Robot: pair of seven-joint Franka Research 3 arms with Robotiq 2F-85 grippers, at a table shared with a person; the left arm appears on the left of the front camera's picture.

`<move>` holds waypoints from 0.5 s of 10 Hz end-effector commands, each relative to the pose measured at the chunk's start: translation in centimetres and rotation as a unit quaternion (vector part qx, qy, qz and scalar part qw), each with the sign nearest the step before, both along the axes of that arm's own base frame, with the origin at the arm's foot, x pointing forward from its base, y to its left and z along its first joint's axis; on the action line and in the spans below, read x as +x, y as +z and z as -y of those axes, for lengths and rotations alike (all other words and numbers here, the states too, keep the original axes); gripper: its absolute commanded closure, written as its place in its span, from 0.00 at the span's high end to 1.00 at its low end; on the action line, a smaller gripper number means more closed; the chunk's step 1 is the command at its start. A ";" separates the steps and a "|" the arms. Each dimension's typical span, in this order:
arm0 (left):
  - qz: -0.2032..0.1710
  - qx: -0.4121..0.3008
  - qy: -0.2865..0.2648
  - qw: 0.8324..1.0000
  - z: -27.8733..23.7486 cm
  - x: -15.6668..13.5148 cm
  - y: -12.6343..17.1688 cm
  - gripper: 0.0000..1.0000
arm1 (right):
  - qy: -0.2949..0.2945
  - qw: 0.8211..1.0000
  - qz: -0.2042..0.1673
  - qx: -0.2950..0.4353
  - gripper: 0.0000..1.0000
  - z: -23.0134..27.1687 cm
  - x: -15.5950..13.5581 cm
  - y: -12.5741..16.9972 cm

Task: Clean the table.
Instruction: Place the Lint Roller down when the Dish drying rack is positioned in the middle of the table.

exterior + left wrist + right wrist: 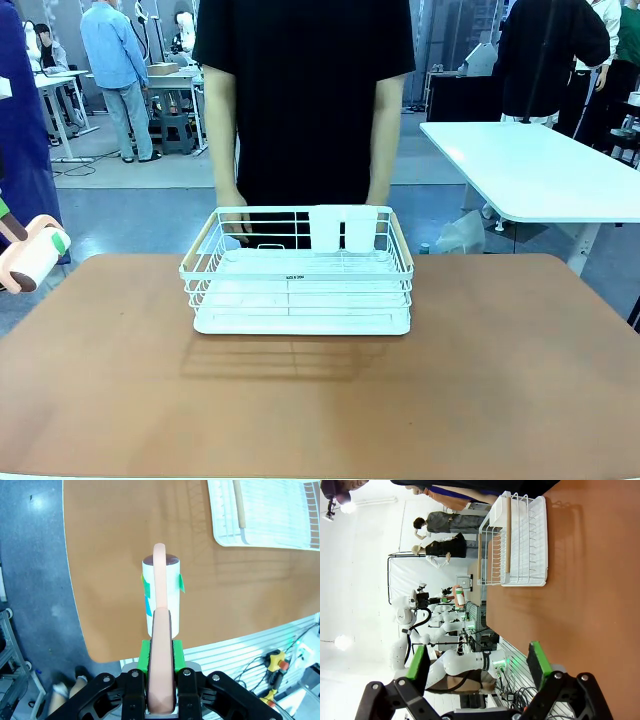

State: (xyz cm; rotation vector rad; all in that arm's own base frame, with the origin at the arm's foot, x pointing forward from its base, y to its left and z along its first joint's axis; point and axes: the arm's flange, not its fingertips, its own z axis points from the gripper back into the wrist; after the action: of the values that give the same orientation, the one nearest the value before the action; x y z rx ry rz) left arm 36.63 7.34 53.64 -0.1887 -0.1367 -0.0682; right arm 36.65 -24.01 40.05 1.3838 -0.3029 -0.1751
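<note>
The reddish-brown table (320, 400) spreads across the front view. My left gripper (161, 652) is shut on the peach handle of a lint roller (161, 597), whose white roll carries green tape. The roller (35, 255) hovers over the table, near its left edge. My right gripper (477, 665) hangs open over the table (590, 595), with nothing between its green pads (417, 662).
A white wire basket (300, 270) with wooden handles stands at the middle of the table's far side, also in view as the basket (520, 540). A person in black stands right behind it, one hand (232, 218) at its far rim. A white-topped table (540, 165) stands at the back right.
</note>
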 end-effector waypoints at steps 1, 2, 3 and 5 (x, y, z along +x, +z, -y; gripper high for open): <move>0.002 0.002 0.002 1.000 -0.2 -0.2 0.2 0.21 | 0.002 1.000 0.002 0.002 1.00 -0.2 0.0 0.4; 0.002 0.002 0.002 1.000 -0.2 -0.2 0.2 0.21 | 0.002 1.000 0.002 0.002 1.00 -0.2 0.0 0.4; 0.002 0.002 0.002 1.000 -0.2 -0.2 0.2 0.21 | 0.002 1.000 0.002 0.002 1.00 -0.2 0.0 0.4; 0.000 0.000 0.000 1.000 0.0 0.0 0.0 0.21 | 0.002 1.000 0.002 0.002 1.00 -0.2 0.0 0.4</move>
State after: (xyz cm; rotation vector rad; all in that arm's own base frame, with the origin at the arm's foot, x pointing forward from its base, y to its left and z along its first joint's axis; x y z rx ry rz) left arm 36.64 7.33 53.62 -0.1887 -0.1361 -0.0684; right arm 36.65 -24.01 40.05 1.3838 -0.3029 -0.1751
